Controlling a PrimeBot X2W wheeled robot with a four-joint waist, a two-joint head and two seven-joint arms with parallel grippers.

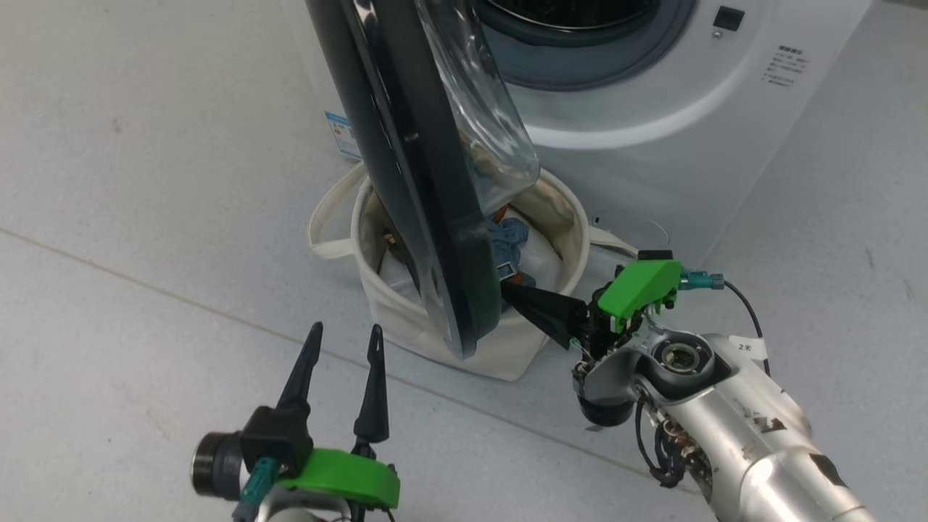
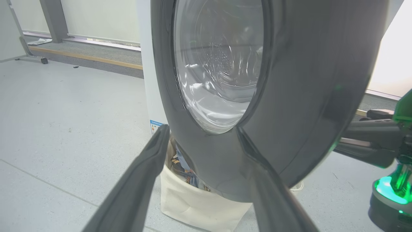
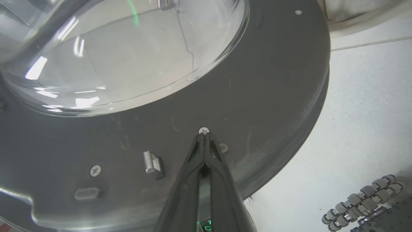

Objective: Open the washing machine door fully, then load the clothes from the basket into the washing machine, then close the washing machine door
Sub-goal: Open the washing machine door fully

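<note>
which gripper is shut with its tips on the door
The right gripper: its two dark fingers are pinched together, tips against the inner face of the round glossy black washing machine door. The left gripper is spread open.

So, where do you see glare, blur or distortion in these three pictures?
Head view: even light, sharp. Left wrist view: the wide lens stretches the washing machine door, the left gripper looks soft, the right edge is washed out. Right wrist view: white glare patches on its glass.
</note>
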